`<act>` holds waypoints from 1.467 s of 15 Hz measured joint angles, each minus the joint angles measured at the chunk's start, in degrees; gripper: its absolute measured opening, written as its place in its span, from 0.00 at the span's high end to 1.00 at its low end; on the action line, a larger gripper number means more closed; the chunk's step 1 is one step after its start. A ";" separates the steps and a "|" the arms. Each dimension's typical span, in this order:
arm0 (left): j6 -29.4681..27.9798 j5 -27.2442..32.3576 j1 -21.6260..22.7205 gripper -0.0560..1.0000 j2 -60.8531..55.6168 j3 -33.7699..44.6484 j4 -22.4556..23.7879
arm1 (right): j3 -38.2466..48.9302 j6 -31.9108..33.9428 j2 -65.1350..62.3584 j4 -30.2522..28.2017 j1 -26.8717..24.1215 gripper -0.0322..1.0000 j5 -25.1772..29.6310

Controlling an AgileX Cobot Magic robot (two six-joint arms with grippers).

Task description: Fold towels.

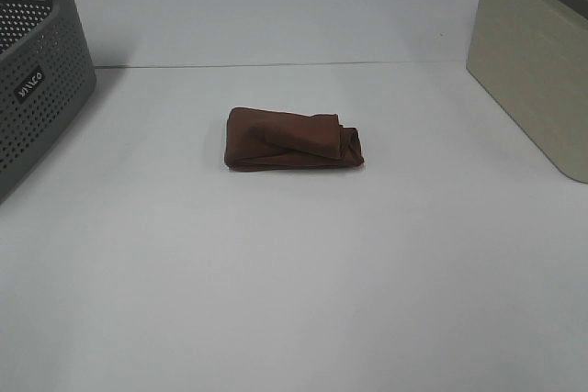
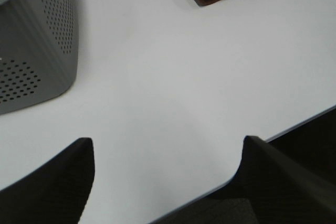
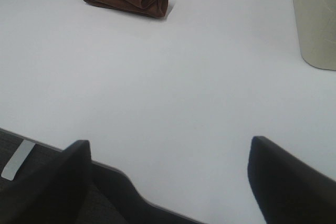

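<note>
While lying folded into a compact bundle, the towel [image 1: 292, 140] is sitting mid-desk [image 1: 294, 282], well apart from every edge. Standing at the desk's left edge: a grey perforated basket [image 1: 37, 80]; at the right edge, a beige bin [image 1: 537, 61]. Hovering over the near edge with jaws spread wide, gripping nothing: the left gripper [image 2: 168, 182] and the right gripper [image 3: 170, 182], both far from the towel.

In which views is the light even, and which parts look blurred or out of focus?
Exterior high view: soft, even light, the towel sharp with only a thin shadow beneath. Left wrist view: the dark fingers of the left pincer are blurred. Right wrist view: the right pincer is likewise blurred, the white table slightly washed out.
</note>
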 joint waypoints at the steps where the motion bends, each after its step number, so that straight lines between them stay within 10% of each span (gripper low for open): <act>1: 1.03 -1.83 0.00 0.25 -0.11 0.69 -0.40 | 0.40 0.00 -0.29 -0.23 0.00 0.22 -0.06; 22: 4.93 -5.10 4.18 0.25 -0.11 2.29 -3.09 | 0.46 -1.72 -0.34 0.86 0.00 0.23 -0.40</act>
